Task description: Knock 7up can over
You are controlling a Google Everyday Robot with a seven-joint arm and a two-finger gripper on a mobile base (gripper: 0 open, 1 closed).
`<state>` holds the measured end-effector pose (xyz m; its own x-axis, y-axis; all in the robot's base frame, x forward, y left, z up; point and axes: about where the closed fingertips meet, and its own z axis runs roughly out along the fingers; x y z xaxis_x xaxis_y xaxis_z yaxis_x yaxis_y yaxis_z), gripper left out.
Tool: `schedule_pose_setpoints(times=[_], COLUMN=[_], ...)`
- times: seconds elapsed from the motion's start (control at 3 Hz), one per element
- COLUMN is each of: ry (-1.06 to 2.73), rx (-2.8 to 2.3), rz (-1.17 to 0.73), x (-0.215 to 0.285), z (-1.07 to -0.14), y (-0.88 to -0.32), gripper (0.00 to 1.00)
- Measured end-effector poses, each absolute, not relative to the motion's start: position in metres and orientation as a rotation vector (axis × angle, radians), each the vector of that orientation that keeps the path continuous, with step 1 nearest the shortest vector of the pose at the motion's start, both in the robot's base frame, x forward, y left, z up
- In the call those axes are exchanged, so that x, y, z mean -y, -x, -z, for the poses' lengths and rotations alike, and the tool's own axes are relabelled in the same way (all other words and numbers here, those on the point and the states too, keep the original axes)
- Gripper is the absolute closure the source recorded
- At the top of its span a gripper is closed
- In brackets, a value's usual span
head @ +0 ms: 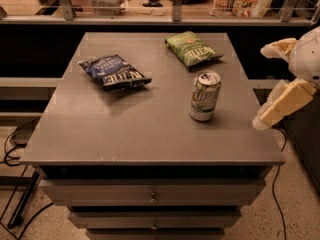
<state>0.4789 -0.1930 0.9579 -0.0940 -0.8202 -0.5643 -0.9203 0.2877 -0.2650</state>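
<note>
so the 7up can is standing upright on the right side of the grey worktop, a bit nearer than the green chip bag, with the end effector off the worktop's right edge, fingers spread apart, not touching it

7up can upright on table; end effector beside table's right edge, fingers spread, apart from can.
</note>
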Motion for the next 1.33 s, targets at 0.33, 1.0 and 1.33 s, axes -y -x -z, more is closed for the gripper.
schedule_pose_setpoints(times=[0.33,1.0,1.33], ry=[1.554,1.423,1.360], rx=[-1.932,-1.853,-1.805], rz=[-0.205,-0.419,-0.490], x=[0.193,0.158,0.143], z=[-0.958,-0.929,-0.917], y=[-0.479,-0.493,-0.503], gripper=[0.00,0.00,0.00])
